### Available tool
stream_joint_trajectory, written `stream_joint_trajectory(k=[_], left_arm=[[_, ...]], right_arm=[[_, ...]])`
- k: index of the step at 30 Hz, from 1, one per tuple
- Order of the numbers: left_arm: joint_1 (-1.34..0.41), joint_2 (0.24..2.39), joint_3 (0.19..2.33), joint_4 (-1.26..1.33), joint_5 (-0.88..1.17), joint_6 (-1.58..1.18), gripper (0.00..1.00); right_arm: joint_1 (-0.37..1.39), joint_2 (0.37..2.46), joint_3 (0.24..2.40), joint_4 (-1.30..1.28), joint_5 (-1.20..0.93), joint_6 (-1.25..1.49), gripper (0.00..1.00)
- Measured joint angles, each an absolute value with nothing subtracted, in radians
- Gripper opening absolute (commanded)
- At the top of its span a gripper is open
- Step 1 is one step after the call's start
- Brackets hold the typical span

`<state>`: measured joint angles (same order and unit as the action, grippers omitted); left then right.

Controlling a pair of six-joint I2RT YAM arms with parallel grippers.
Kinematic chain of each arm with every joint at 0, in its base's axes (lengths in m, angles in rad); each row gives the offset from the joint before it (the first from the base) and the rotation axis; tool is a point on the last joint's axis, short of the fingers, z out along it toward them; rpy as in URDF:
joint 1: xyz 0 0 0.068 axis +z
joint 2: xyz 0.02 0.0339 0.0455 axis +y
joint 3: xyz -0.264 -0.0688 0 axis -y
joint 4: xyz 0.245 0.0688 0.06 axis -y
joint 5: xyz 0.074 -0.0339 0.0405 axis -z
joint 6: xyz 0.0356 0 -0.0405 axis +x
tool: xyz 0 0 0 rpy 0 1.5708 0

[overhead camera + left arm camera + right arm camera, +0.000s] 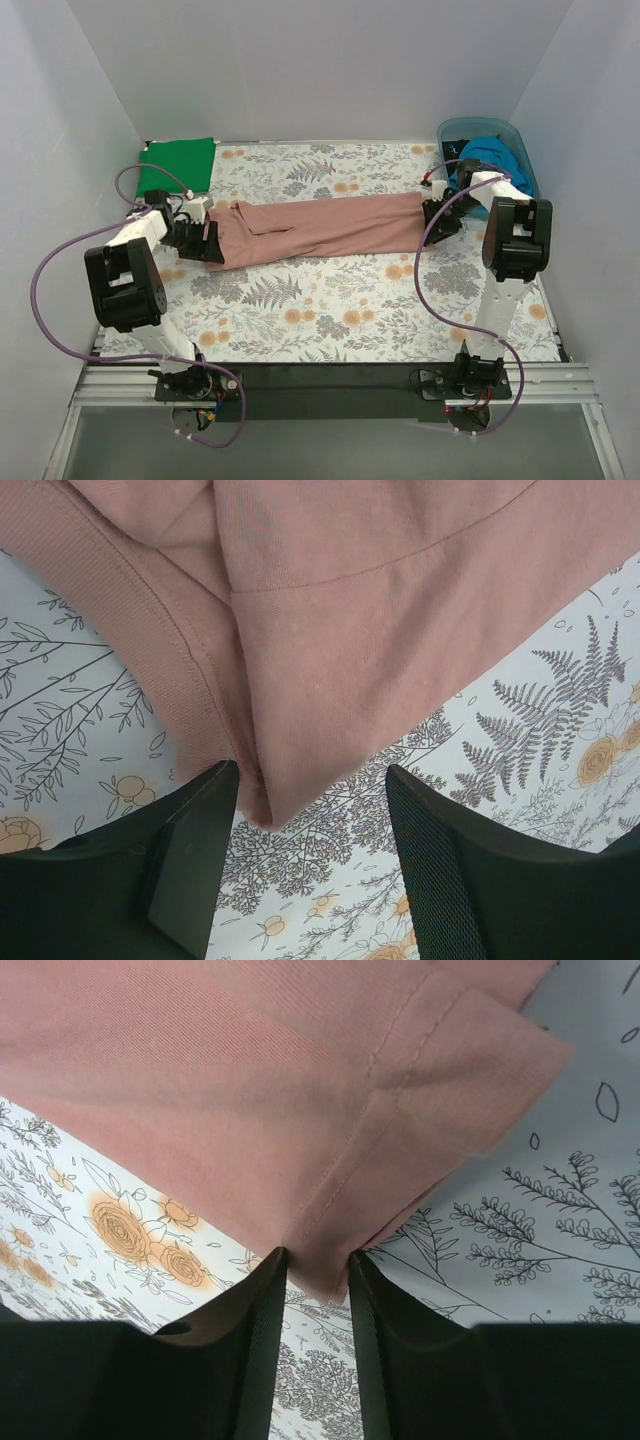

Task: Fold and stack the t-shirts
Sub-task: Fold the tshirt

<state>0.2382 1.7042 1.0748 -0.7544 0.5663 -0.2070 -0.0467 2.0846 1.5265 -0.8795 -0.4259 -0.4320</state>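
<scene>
Across the floral table covering (330, 310) lies the pink t-shirt (320, 228); my right gripper (317, 1265) pinches its corner, my left gripper (312, 780) gapes unclosed. I should lift both ends evenly.

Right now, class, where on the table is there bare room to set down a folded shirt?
Free: the wide floral strip between the pink shirt and the arm bases, and the patch behind it, between the green shirt and teal tub. Crowded: both shirt ends.

shirt (320, 228) mid-table, left-right | second shirt (178, 165) back-left | tub (525, 150) back-right
</scene>
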Motion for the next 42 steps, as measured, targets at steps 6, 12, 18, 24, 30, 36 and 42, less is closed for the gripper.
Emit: stream_joint_trajectory(k=[6,12,18,24,30,36,42], left_arm=[[0.238,1.714,1.076,-0.753,0.567,-0.210,0.58],[0.238,1.719,1.077,-0.747,0.570,-0.215,0.55],[0.238,1.740,1.083,-0.743,0.584,-0.218,0.51],[0.238,1.747,1.100,-0.739,0.598,-0.230,0.16],[0.238,1.743,1.106,-0.740,0.590,-0.228,0.00],[0.245,1.695,1.106,-0.754,0.574,-0.218,0.00],[0.280,1.645,1.114,-0.772,0.564,-0.193,0.00]], right_arm=[[-0.047,2.088,1.546,-0.881,-0.425,-0.419,0.42],[-0.047,2.088,1.581,-0.880,-0.421,-0.412,0.14],[-0.047,2.088,1.582,-0.881,-0.421,-0.401,0.01],[-0.047,2.087,1.581,-0.881,-0.413,-0.407,0.01],[-0.055,2.055,1.571,-0.888,-0.382,-0.434,0.01],[-0.075,1.983,1.530,-0.890,-0.360,-0.476,0.01],[-0.079,1.971,1.475,-0.888,-0.338,-0.520,0.01]])
